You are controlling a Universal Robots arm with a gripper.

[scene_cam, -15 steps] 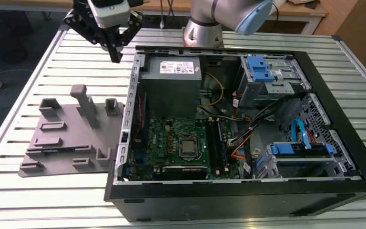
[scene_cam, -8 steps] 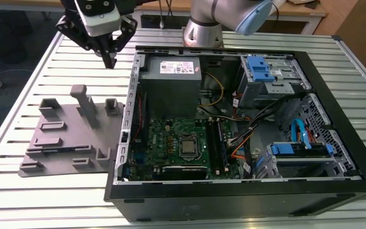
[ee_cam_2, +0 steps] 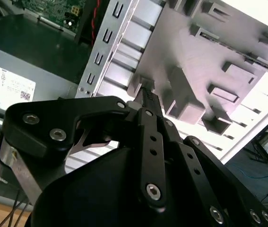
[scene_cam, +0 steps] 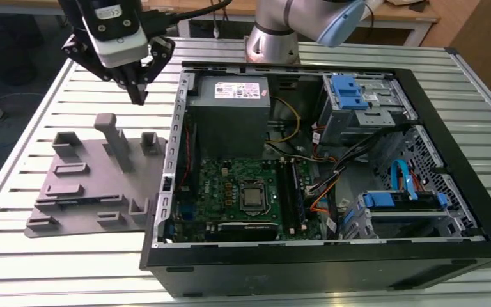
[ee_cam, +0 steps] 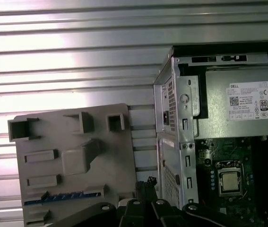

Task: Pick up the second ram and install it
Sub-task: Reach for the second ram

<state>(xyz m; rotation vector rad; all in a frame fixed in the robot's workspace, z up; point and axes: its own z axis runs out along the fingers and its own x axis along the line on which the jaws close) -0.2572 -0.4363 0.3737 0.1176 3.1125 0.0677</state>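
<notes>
Fingers [scene_cam: 136, 93] are held shut and empty above the grey tray's [scene_cam: 100, 187] edge, the memory stick [ee_cam: 60, 196] slotted in it; the pick-up approach is judged in hand, with parting them required.

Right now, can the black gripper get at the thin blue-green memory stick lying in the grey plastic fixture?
Probably yes. The shut gripper hangs raised beside the grey fixture, nothing covers the memory stick in its slot, though the tall grey post stands close by.
</notes>
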